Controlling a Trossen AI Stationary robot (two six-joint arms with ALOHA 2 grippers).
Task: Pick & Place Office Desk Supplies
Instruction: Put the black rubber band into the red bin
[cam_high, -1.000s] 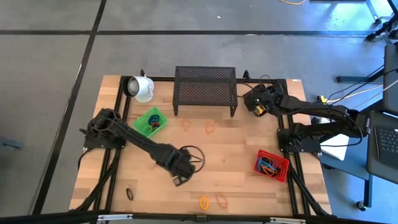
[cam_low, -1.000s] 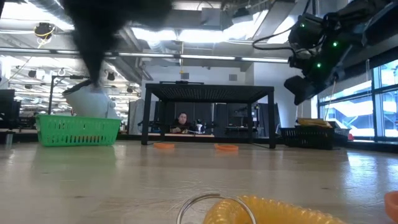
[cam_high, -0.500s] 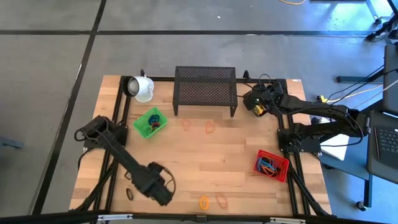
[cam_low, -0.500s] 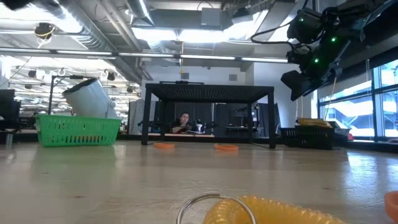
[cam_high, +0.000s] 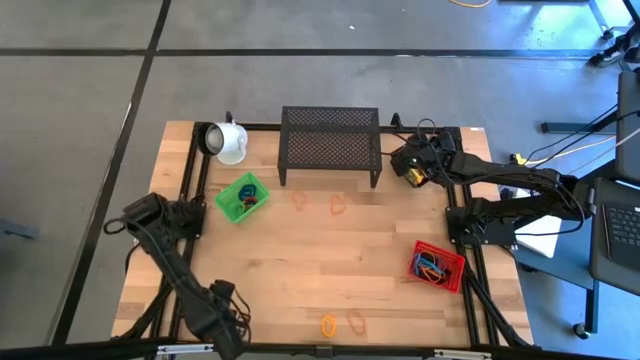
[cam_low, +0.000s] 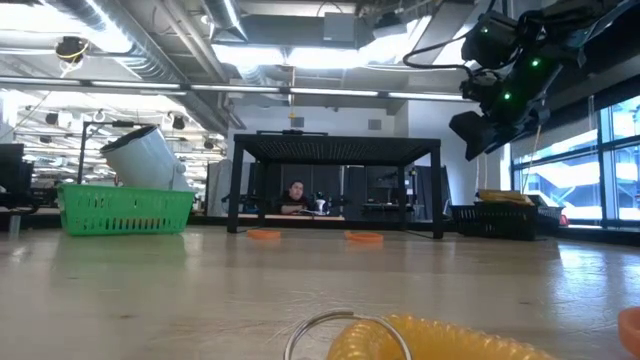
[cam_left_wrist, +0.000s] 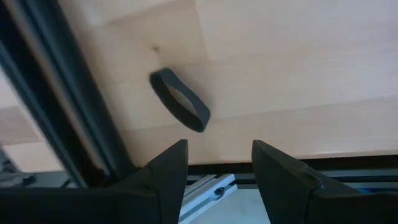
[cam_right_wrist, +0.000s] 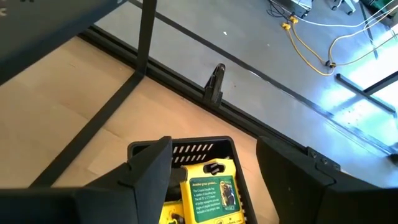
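- mesh shelf (cam_high: 330, 146) stands at the table's far edge, mug (cam_high: 226, 142) to its left
- a basket (cam_high: 241, 196) of loops sits before the mug; another basket (cam_high: 437, 265) lies near the right edge
- two loops (cam_high: 341, 323) lie at the near edge (close together)
- a boxes tray (cam_right_wrist: 205, 180) sits right of the shelf

Two arms of dark, near-black jointed segments on black bases, with looped black cables along the links. Left gripper (cam_left_wrist: 214, 163): two broad, matte black, wedge-shaped fingers. Right gripper (cam_right_wrist: 214, 171): same blocky black fingers; its wrist housing shows small green lights.
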